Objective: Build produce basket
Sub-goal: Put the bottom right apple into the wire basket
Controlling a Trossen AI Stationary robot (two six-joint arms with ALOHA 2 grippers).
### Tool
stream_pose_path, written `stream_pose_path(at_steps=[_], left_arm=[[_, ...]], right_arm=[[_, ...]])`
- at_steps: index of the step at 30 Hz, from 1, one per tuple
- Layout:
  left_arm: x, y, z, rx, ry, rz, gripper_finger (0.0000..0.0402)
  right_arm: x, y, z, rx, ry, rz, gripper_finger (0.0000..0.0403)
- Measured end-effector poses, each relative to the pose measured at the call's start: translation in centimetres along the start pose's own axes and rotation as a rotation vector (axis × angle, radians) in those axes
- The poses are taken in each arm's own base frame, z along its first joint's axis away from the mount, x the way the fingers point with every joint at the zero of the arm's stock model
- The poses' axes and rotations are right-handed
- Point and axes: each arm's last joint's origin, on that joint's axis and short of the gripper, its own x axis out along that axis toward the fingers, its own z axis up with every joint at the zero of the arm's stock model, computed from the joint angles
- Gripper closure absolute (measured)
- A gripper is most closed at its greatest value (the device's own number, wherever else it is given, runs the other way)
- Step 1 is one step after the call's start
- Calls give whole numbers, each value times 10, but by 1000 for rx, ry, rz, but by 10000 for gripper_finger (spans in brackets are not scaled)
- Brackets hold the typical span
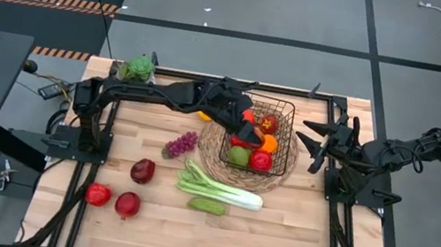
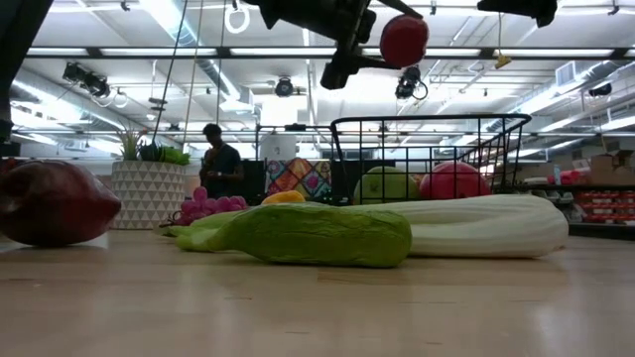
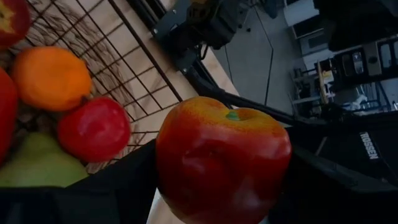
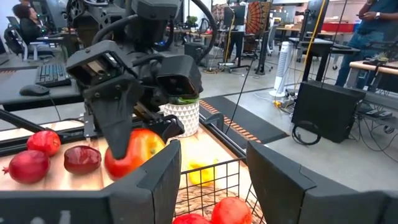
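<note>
My left gripper (image 1: 247, 129) is over the black wire basket (image 1: 291, 125), shut on a red apple (image 2: 404, 40) held above the basket's rim. The basket stands on a round woven mat (image 1: 210, 152) and holds an orange (image 3: 53, 78), a red fruit (image 3: 94, 129), a green fruit (image 3: 37, 168) and more red produce. On the table lie purple grapes (image 1: 181, 143), a leek (image 1: 221, 186), a cucumber (image 1: 207, 205) and three red fruits (image 1: 142, 170). My right gripper (image 1: 318, 145) is open and empty to the right of the basket. My left gripper pinches the red apple by its two opposite sides (image 3: 168, 155) between its two fingers (image 3: 127, 186). The fingers come from above, slanting down. The apple's stem dimple (image 3: 233, 115) can be seen from the wrist. The apple is lifted clear, above the basket.
A leafy plant in a white pot (image 1: 137, 69) stands at the table's far left edge. A yellow pepper (image 1: 204, 116) lies just left of the basket. Dark frame rails (image 1: 340, 215) run along the table's sides. A person (image 2: 218, 159) is in the room behind.
</note>
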Motion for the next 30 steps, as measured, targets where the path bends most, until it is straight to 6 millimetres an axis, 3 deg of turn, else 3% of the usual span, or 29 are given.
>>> stream_pose_path(at_steps=[5, 9, 13, 17, 24, 30], left_arm=[[0, -1, -1, 40, 3, -1, 108], [1, -1, -1, 260, -11, 14, 108], [1, 2, -6, 355, 27, 48, 108], [-1, -1, -13, 476, 54, 218, 108], [-1, -24, -36, 899, 58, 603, 108], [10, -36, -63, 1239, 148, 616, 100]], right_arm=[[0, 0, 0, -7, 0, 0, 215], [0, 0, 0, -8, 1, 0, 215], [0, 0, 0, -8, 1, 0, 215], [0, 0, 0, -8, 1, 0, 215], [2, -2, 0, -5, 1, -23, 215], [3, -2, 0, -5, 3, -9, 215]])
